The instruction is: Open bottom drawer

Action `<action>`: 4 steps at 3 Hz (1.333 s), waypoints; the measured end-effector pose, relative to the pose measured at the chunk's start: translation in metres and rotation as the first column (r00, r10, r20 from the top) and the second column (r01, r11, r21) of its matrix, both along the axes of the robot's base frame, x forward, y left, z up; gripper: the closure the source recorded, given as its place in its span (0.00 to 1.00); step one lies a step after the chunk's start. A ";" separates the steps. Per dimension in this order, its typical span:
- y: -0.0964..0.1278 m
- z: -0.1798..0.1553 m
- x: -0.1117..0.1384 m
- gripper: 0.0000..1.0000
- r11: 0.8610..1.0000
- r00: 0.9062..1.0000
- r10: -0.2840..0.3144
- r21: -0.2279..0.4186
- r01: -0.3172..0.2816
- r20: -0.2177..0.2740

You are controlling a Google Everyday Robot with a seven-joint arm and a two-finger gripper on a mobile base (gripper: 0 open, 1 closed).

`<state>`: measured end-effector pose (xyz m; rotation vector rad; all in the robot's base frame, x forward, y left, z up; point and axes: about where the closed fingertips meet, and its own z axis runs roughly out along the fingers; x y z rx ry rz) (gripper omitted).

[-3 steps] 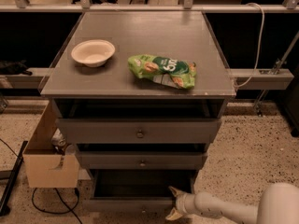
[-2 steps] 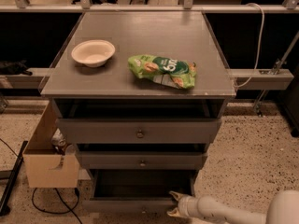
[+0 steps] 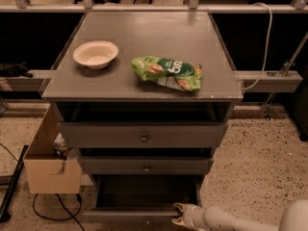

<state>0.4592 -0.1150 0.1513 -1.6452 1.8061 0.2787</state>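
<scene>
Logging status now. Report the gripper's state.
Gripper: low right, at the front edge of the pulled-out bottom drawer; open or closed cannot be told.

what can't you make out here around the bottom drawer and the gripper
- Bottom drawer, camera view: front panel sits at the bottom edge, seen steeply from above, knob unseen; inside too dark to tell contents.
- Gripper, at the drawer's front rim, right of centre: contact with the panel lost in shadow; its arm is cut by the lower right corner.
- Cardboard box, left of the cabinet: its own wall hides most contents.
</scene>
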 end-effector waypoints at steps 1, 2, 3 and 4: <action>-0.002 0.001 -0.004 1.00 1.000 1.000 -0.005 0.004 0.005 -0.001; -0.003 -0.001 -0.011 1.00 1.000 1.000 -0.010 0.010 0.010 -0.003; -0.002 0.002 -0.010 1.00 1.000 1.000 -0.010 0.010 0.010 -0.003; -0.002 0.002 -0.010 0.76 1.000 1.000 -0.010 0.011 0.010 -0.003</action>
